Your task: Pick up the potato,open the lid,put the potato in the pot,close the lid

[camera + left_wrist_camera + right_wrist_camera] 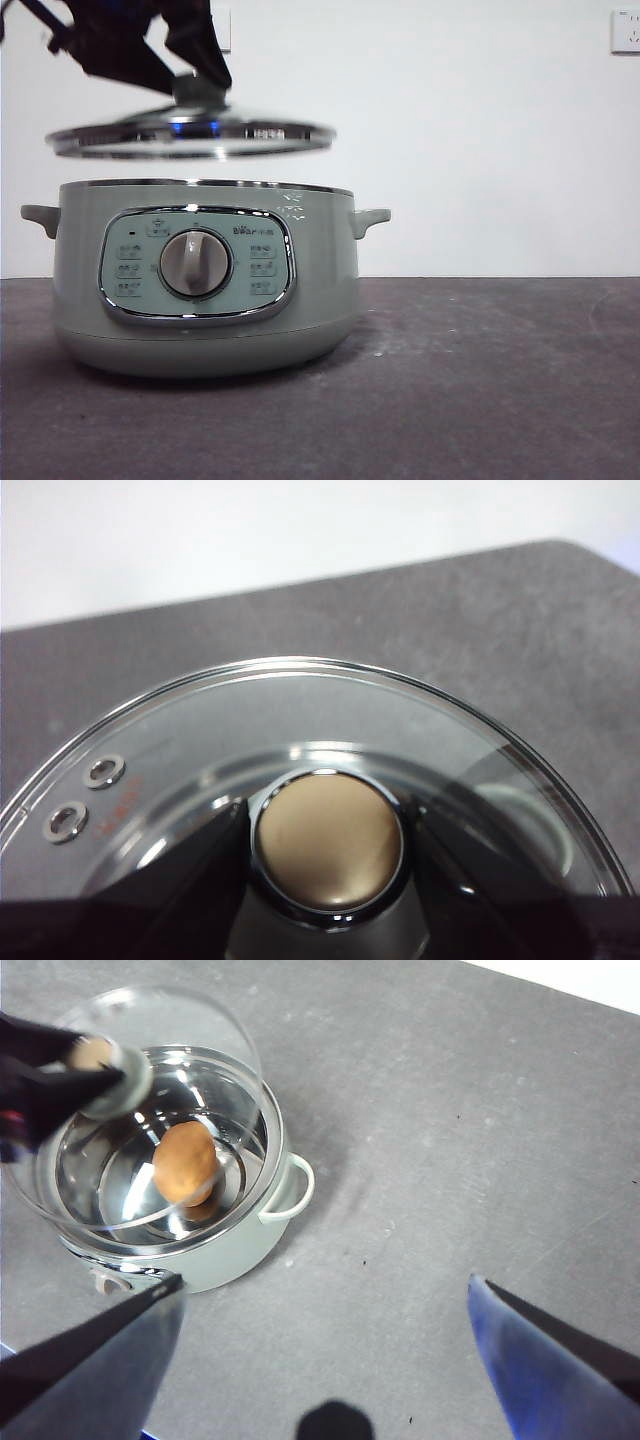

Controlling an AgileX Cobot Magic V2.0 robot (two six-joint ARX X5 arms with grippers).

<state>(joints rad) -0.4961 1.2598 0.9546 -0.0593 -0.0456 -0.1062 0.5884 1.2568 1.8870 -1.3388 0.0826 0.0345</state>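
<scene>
The pot (205, 290) stands on the dark grey table (500, 380) with the potato (185, 1163) inside. The left gripper (195, 75) clamps the knob of the lid (190, 138), held above it. The right gripper (330, 1350) hangs wide open.

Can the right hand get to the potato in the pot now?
Probably not easily. The potato lies inside the pot, and the left hand holds the lid right above the opening, covering most of it. The right hand is open, off to the side.
</scene>
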